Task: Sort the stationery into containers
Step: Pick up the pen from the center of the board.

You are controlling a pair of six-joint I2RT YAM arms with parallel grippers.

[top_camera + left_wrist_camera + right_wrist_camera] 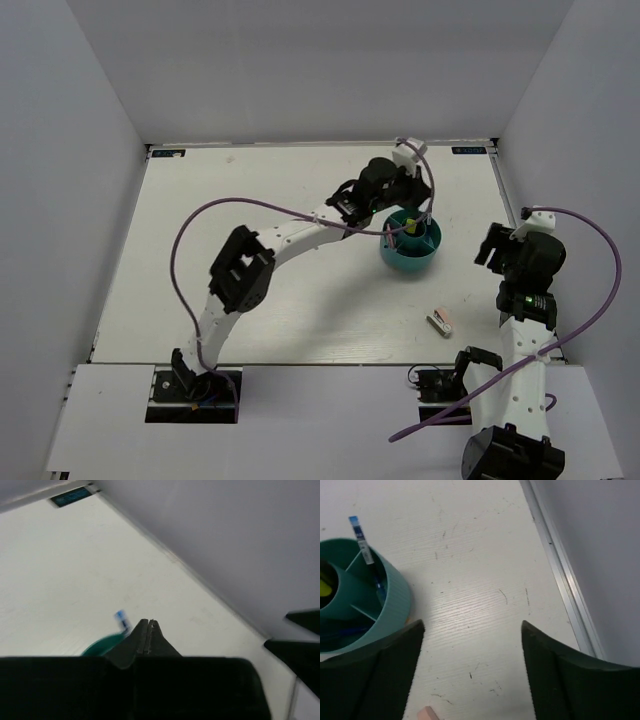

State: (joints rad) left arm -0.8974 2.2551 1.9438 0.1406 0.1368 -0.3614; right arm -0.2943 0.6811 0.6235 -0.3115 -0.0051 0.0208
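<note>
The round teal organiser point(411, 247) stands right of the table's middle. It holds a yellow-tipped item point(409, 224) and a thin blue pen point(362, 544). Its rim also shows in the left wrist view point(102, 644) and in the right wrist view point(395, 597). My left gripper point(148, 630) is shut and empty, just above the organiser's far rim point(395, 215), with the pen's tip point(122, 620) beside it. The small pink-white block point(440, 322) lies on the table in front of the organiser; its corner shows in the right wrist view point(426, 713). My right gripper point(472, 645) is open and empty, right of the organiser.
White walls enclose the table on three sides. A metal edge strip point(560, 575) runs along the right wall, close to my right gripper. A purple cable point(250, 205) loops over the left arm.
</note>
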